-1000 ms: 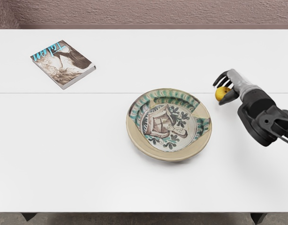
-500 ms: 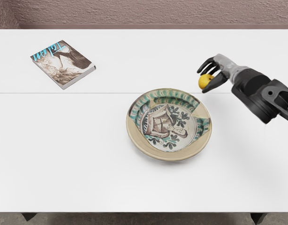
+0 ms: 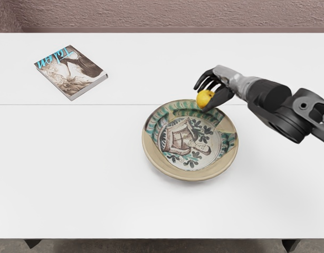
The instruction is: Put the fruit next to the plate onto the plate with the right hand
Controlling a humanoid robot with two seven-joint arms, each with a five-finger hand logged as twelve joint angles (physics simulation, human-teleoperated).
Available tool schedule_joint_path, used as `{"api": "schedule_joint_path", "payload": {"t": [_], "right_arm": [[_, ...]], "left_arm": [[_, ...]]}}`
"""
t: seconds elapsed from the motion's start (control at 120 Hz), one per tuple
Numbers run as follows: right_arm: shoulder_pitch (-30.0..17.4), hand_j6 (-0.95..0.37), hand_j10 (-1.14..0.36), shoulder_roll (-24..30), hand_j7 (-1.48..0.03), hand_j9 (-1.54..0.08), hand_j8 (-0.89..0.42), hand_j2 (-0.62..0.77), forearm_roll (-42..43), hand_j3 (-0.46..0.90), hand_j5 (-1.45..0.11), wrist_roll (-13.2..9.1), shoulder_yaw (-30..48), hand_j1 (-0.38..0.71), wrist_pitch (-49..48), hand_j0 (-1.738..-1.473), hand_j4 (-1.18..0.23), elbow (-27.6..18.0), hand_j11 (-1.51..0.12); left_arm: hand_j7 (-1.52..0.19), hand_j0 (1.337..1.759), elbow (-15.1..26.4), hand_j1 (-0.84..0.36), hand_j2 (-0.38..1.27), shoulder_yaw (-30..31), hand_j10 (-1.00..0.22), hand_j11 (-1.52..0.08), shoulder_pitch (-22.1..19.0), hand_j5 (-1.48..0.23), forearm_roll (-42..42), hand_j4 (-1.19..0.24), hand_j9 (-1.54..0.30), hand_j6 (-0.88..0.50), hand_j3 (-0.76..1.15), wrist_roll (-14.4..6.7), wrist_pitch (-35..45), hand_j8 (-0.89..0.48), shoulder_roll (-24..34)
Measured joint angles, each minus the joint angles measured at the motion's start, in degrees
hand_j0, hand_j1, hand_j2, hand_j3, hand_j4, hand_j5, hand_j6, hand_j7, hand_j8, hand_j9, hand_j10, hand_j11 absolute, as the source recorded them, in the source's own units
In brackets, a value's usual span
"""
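White desk [image 3: 98,174] fills my view. On my right hand [image 3: 220,84], the dark fingers [image 3: 203,80] clasp a small yellow fruit [image 3: 205,98], held over the far rim of the painted plate [image 3: 151,153]. Well apart, toward the far left, lies a paperback book [image 3: 70,71].

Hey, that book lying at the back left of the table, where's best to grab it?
Probably take the book by its near right edge, where the page thickness shows, coming in from the right. It lies flat on the table, so only an edge gives fingers purchase.
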State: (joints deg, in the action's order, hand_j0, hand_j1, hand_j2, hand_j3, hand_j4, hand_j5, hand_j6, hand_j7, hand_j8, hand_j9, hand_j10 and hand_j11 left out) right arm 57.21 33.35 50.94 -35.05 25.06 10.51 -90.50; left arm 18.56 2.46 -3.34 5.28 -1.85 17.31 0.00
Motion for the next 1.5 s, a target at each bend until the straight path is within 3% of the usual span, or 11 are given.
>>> {"api": "schedule_joint_path", "payload": {"t": [0.433,0.575,0.692,0.8,0.917,1.192,1.5], "right_arm": [[-3.3,-0.54,-0.55,-4.8,-0.84,-0.88,-0.42,0.24,0.1,0.0,-0.88,0.0,-0.5,0.25,-1.9,-1.658,-0.62,-1.6,-0.86],[-3.6,-0.29,-0.3,-4.9,-0.44,-0.46,-0.23,0.12,-1.9,0.0,-0.46,0.0,2.5,-0.03,-3.5,-1.658,-0.33,-1.5,-0.45],[-4.5,-0.16,-0.17,-2.5,-0.25,-0.26,-0.13,0.07,-13.3,0.0,-0.26,0.0,11.3,-0.17,-17.7,-1.658,-0.18,-1.4,-0.26],[-9.9,-0.1,-0.1,-1.1,-0.15,-0.15,-0.08,0.04,-22.9,0.0,-0.15,0.0,21.8,-0.24,-34.5,-1.658,-0.11,-1.3,-0.15],[-17.6,-0.05,-0.06,-0.6,-0.08,-0.09,-0.04,0.02,-27.6,0.0,-0.09,0.0,32.0,-0.29,-41.9,-1.658,-0.06,-0.8,-0.08],[-34.2,-0.01,-0.01,-0.4,-0.02,-0.02,-0.01,0.01,-32.6,0.0,-0.02,0.1,50.9,-0.33,-45.3,-1.658,-0.02,2.5,-0.02],[-43.5,0.0,0.0,-0.2,0.0,0.0,0.0,0.0,-35.2,0.0,0.0,0.1,61.6,-0.35,-45.5,-1.658,0.0,4.3,0.0]], "left_arm": [[-0.01,1.658,0.0,0.34,0.0,0.0,0.0,-0.01,0.0,-0.01,0.0,0.0,-0.01,0.0,0.0,0.0,0.0,0.0,0.0],[-0.01,1.658,0.0,0.34,0.0,0.0,0.0,-0.01,0.0,-0.01,0.0,0.0,-0.01,0.0,0.0,0.0,0.0,0.0,0.0],[-0.01,1.658,0.0,0.34,0.0,0.0,0.0,-0.01,0.0,-0.01,0.0,0.0,-0.01,0.0,0.0,0.0,0.0,0.0,0.0],[-0.01,1.658,0.0,0.34,0.0,0.0,0.0,-0.01,0.0,-0.01,0.0,0.0,-0.01,0.0,0.0,0.0,0.0,0.0,0.0],[-0.01,1.658,0.0,0.34,0.0,0.0,0.0,-0.01,0.0,-0.01,0.0,0.0,-0.01,0.0,0.0,0.0,0.0,0.0,0.0],[-0.01,1.658,0.0,0.34,0.0,0.0,0.0,-0.01,0.0,-0.01,0.0,0.0,-0.01,0.0,0.0,0.0,0.0,0.0,0.0],[-0.01,1.658,0.0,0.34,0.0,0.0,0.0,-0.01,0.0,-0.01,0.0,0.0,-0.01,0.0,0.0,0.0,0.0,0.0,0.0]]}}
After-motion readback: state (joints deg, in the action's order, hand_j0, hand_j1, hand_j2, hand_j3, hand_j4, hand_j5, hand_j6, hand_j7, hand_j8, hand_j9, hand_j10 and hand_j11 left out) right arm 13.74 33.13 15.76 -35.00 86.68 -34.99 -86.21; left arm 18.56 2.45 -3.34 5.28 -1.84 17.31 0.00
